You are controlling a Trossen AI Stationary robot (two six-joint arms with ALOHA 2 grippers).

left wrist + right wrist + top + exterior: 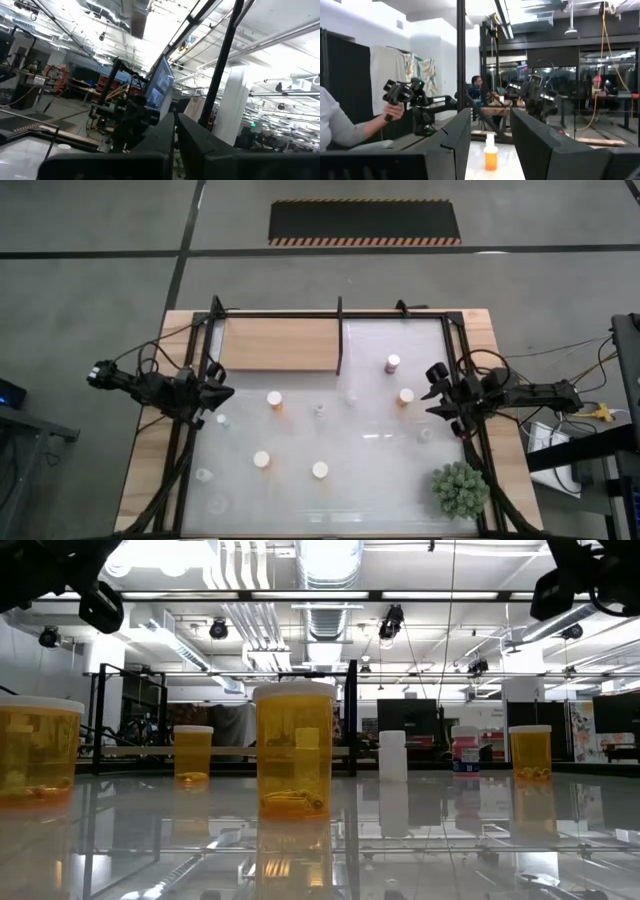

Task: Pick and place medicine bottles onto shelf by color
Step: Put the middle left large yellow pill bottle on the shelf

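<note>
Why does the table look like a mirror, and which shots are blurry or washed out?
Low view: the glossy tabletop mirrors the ceiling lights and the orange bottle, doubling it below. High view: glare whitens the table so clear bottles nearly vanish. Left wrist view: tilted, with blown-out ceiling lights. Right wrist view: the near fingers are soft, while a small orange bottle between them reads clearer.

An industrial lab hall: exposed ceiling ducts (325, 580), concrete floor (90, 240), hazard-striped mat (365, 222).

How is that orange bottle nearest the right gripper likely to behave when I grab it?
The orange bottle stands upright on a glossy, mirror-like tabletop, so a sideways nudge would probably slide it. It is taller than wide, so a high push may tip it. Once down, the round body would likely roll.
</note>
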